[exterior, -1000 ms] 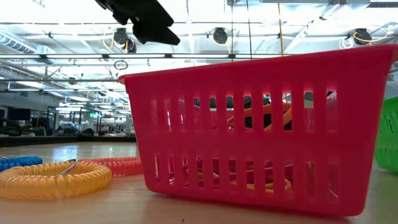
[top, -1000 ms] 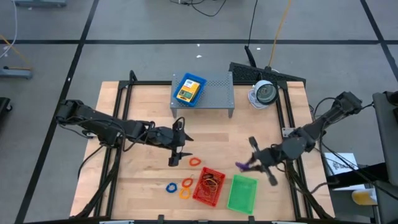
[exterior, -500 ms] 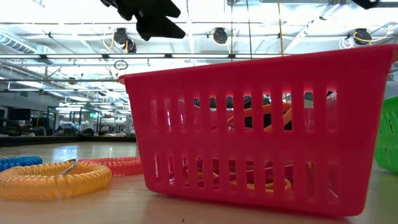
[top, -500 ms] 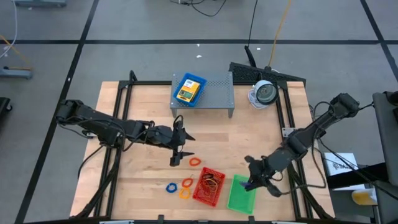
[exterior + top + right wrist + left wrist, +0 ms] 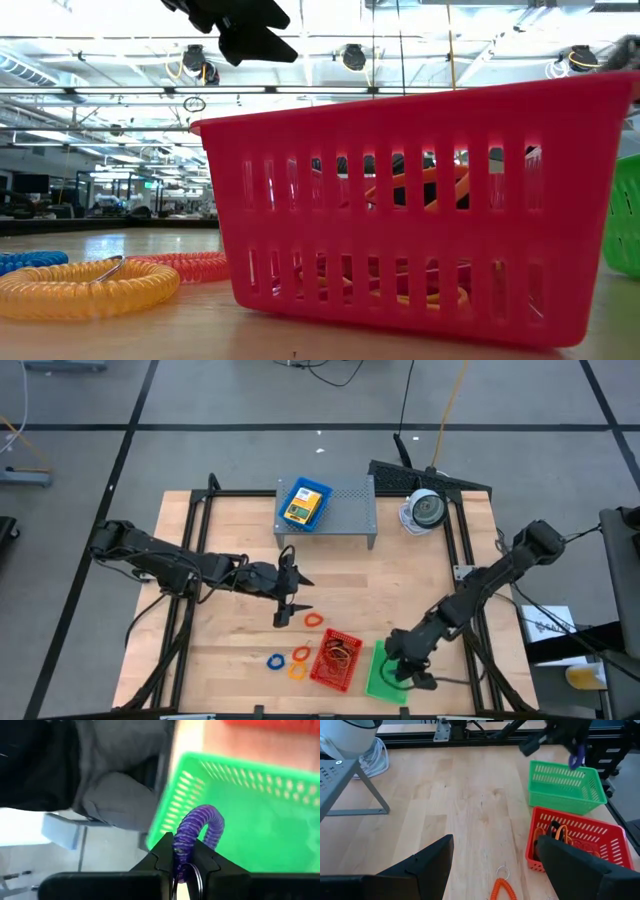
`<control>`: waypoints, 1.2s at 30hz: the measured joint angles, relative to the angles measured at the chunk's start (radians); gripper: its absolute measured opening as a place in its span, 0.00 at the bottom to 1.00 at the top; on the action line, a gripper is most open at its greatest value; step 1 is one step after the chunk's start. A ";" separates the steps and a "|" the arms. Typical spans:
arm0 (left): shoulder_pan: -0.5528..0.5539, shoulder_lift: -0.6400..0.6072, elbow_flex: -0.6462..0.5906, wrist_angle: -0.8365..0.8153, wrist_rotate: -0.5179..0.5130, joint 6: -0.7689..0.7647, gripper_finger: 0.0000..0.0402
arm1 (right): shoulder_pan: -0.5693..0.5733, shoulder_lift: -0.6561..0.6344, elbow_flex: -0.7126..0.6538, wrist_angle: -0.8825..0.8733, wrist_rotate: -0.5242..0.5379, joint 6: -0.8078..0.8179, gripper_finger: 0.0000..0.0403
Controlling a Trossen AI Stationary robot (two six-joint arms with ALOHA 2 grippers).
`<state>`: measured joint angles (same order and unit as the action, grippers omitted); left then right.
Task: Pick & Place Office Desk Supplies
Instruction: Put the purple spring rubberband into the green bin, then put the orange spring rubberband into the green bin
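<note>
Overhead and wrist views of a wooden table (image 5: 230,540). The right gripper (image 5: 185,857) is clenched on a purple coiled ring (image 5: 200,827) and hangs above the green mesh tray (image 5: 388,672) at the table's near edge. Just beside it stands the red mesh tray (image 5: 335,660), holding orange coils. The left gripper (image 5: 284,603) hovers with its fingers spread wide over an orange ring (image 5: 313,620) near mid-table. Blue and orange rings (image 5: 288,660) lie beside the red tray. A crayon box (image 5: 304,504) rests on the grey perforated shelf (image 5: 345,510).
</note>
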<state>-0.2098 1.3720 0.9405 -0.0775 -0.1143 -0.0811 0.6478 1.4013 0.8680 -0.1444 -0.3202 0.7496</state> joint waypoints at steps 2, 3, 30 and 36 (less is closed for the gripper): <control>0.000 0.000 0.000 0.000 0.000 -0.001 0.73 | 0.003 0.030 0.000 -0.011 0.001 0.007 0.04; 0.000 0.000 0.000 0.000 0.000 -0.003 0.73 | 0.002 0.043 0.000 -0.008 0.001 0.012 0.04; -0.005 0.000 0.000 -0.018 0.000 -0.033 0.73 | 0.002 0.079 0.000 -0.034 0.081 0.051 0.26; -0.005 -0.002 0.000 -0.064 0.000 -0.030 0.73 | -0.013 0.079 0.000 0.045 0.082 -0.032 0.28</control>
<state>-0.2146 1.3696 0.9405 -0.1413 -0.1139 -0.1110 0.6344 1.4799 0.8677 -0.0996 -0.2386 0.7172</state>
